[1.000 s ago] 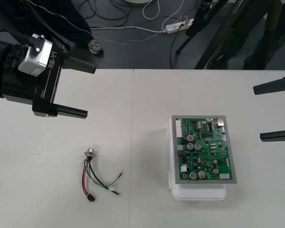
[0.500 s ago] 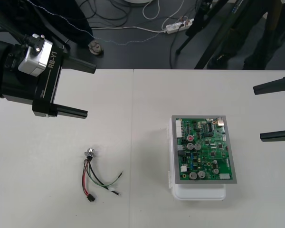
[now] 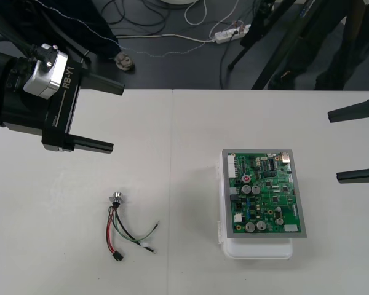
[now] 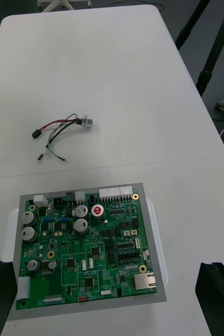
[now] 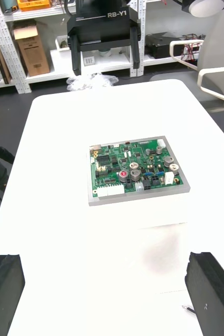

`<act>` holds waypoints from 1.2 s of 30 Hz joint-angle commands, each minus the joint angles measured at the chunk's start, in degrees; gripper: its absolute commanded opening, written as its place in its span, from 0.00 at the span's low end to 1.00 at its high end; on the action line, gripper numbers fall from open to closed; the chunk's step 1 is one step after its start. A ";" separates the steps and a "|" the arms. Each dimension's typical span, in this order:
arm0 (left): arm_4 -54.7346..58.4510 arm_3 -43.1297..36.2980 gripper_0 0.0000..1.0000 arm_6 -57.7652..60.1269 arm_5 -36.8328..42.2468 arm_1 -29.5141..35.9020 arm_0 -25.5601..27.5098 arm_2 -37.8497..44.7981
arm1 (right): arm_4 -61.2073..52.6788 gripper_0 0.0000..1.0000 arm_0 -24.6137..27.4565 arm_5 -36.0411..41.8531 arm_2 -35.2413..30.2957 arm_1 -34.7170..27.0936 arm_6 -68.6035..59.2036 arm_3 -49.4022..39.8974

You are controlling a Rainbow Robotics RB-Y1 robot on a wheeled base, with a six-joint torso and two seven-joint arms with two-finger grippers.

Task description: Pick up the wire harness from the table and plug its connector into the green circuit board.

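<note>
Over the pale table's (image 3: pixel 184 135) left half the left gripper (image 3: pixel 117 118) hangs wide open and empty, unmoved this past second, so the pickup has not begun. The right gripper (image 3: pixel 333 146) waits open at the right edge. The small harness of red, black and green wires (image 3: pixel 120 224) lies loose near the left gripper, well apart from the green circuit board on its white base (image 3: pixel 265 193); the right wrist view takes in both, while the left wrist view faces the board.
</note>
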 commanded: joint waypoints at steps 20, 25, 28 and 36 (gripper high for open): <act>-0.35 -0.67 0.90 1.60 1.40 -0.67 1.98 -2.38 | -1.29 1.00 1.00 -0.15 3.06 2.80 3.16 -0.67; -1.76 -0.67 0.90 1.52 -0.19 -0.32 1.80 -1.76 | -7.10 1.00 3.11 0.03 1.65 2.80 3.87 1.43; -3.78 -0.67 0.90 1.34 -2.21 0.21 1.10 -1.76 | -10.26 1.00 4.26 -0.06 0.77 2.80 4.57 2.31; -13.09 -4.45 0.90 -0.15 -3.61 4.34 0.48 -1.85 | -16.15 1.00 7.95 -0.06 -0.89 2.80 7.12 2.31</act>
